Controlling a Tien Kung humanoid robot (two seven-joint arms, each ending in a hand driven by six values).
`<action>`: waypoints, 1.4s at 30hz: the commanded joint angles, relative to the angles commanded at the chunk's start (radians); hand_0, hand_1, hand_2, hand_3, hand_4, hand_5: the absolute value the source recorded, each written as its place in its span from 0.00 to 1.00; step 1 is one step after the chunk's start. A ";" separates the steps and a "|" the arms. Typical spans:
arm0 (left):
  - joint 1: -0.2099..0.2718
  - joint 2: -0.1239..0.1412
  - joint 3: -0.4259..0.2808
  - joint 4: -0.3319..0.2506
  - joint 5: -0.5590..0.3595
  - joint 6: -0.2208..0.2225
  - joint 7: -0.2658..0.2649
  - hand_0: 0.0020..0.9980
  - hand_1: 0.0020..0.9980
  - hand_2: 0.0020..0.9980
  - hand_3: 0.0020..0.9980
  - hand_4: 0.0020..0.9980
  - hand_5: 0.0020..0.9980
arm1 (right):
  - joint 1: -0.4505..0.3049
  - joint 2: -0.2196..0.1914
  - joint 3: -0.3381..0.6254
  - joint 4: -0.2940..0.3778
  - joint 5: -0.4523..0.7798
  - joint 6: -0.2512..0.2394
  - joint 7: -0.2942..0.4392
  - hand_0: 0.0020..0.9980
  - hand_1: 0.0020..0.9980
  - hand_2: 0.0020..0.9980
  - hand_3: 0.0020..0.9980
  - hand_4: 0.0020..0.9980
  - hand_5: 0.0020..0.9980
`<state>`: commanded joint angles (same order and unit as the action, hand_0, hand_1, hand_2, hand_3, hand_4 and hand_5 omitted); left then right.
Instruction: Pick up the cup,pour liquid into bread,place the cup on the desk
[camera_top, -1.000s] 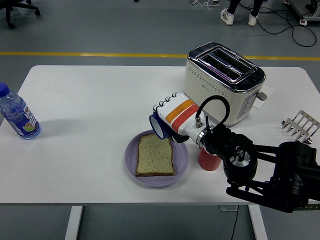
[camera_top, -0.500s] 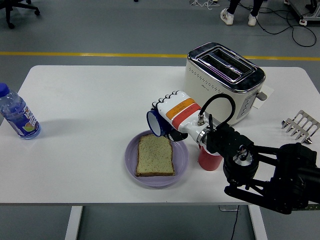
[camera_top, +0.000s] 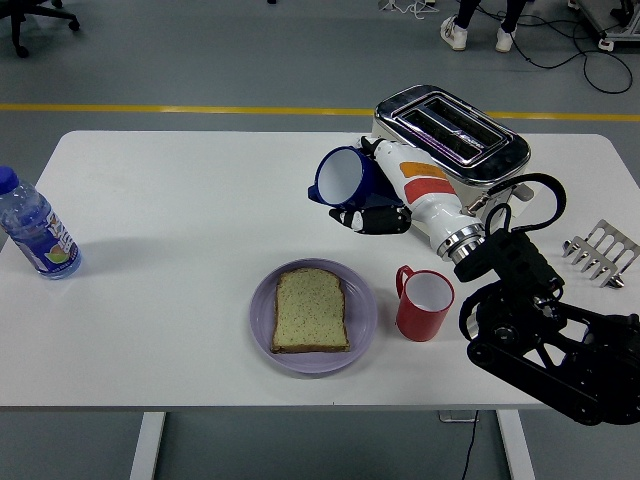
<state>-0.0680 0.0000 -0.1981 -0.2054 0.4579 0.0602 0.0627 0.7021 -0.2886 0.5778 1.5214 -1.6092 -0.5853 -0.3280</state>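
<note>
Right hand lifting a tilted blue cup above the table.

A clear plastic water bottle (camera_top: 35, 232) stood at nine o'clock. At six o'clock, a speckled bread slice (camera_top: 311, 310) lay on a round lilac plate (camera_top: 264, 318), a red mug (camera_top: 423, 303) just right of it. The white right hand (camera_top: 378, 196) had its fingers wrapped around the blue enamel cup (camera_top: 343, 177), mouth turned toward nine o'clock, before a cream toaster (camera_top: 447, 150); a metal rack (camera_top: 600, 251) sat at three o'clock.

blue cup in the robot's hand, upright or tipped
Tipped. The blue cup, held by the right hand, lies nearly on its side, its white mouth facing left, raised above the table.
</note>
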 joint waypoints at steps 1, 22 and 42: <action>0.001 0.000 -0.001 0.000 0.001 0.000 0.000 0.64 0.65 0.66 0.55 0.32 0.84 | -0.019 0.000 0.028 0.010 0.045 -0.026 -0.007 0.44 0.38 0.53 0.56 0.57 0.00; -0.005 0.004 -0.002 0.001 0.013 0.001 0.000 0.64 0.65 0.66 0.55 0.32 0.84 | -0.386 -0.017 0.413 -0.002 0.444 -0.060 0.418 0.48 0.39 0.53 0.56 0.52 0.00; -0.017 0.006 -0.003 0.001 0.023 0.002 -0.001 0.64 0.65 0.66 0.55 0.32 0.84 | -0.586 0.110 0.524 -0.275 0.641 -0.060 0.948 0.50 0.40 0.52 0.56 0.48 0.00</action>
<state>-0.0854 0.0056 -0.2010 -0.2044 0.4808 0.0620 0.0615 0.1159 -0.1787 1.1021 1.2460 -0.9682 -0.6454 0.6202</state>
